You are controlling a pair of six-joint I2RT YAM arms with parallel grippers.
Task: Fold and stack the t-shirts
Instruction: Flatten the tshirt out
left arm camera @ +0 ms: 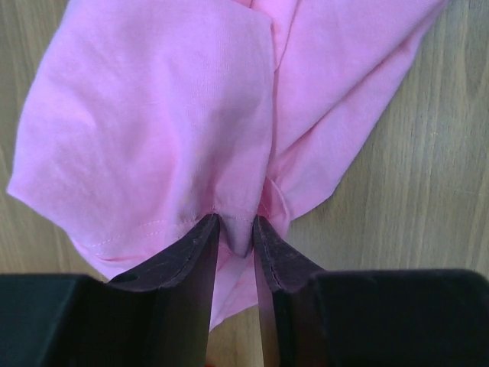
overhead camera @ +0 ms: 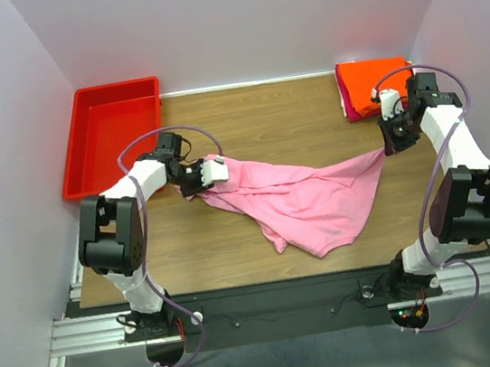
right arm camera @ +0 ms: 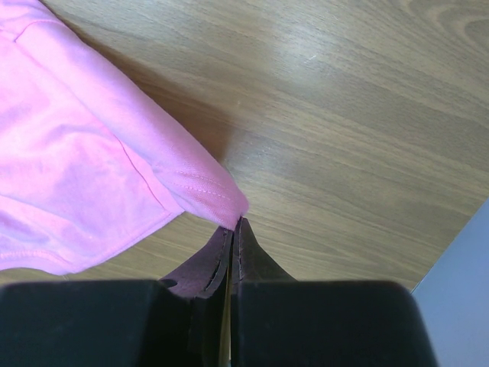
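The light pink t-shirt (overhead camera: 307, 200) hangs stretched across the middle of the wooden tabletop (overhead camera: 254, 118), drawn out between the two arms, with its bulk sagging in loose folds toward the near edge. Its left end is bunched at the left gripper (overhead camera: 210, 172); its right end tapers to a narrow corner at the right gripper (overhead camera: 389, 147).

In the left wrist view the left gripper (left arm camera: 236, 229) has its jaws parted a little, with a fold of pink cloth lying in the gap between them; whether they press on it cannot be told. In the right wrist view the right gripper (right arm camera: 232, 233) is closed, its jaws pinching the hemmed corner of the shirt at their very tips.

A folded bright orange t-shirt (overhead camera: 372, 82) lies in the far right corner of the tabletop, with a strip of darker pink-red cloth (overhead camera: 356, 115) showing along its left and near sides; how they are stacked cannot be told. The right arm reaches up just beside this pile.

The red plastic tray (overhead camera: 112, 134) sits at the far left corner, partly overhanging the left edge of the tabletop; nothing shows inside it. The left arm's elbow bends just near its front wall.

Bare wood lies open along the far half of the tabletop between tray and orange pile, and a smaller patch at the near left. The pink shirt's lowest fold comes close to the near edge. White walls stand close on the left, far and right sides.
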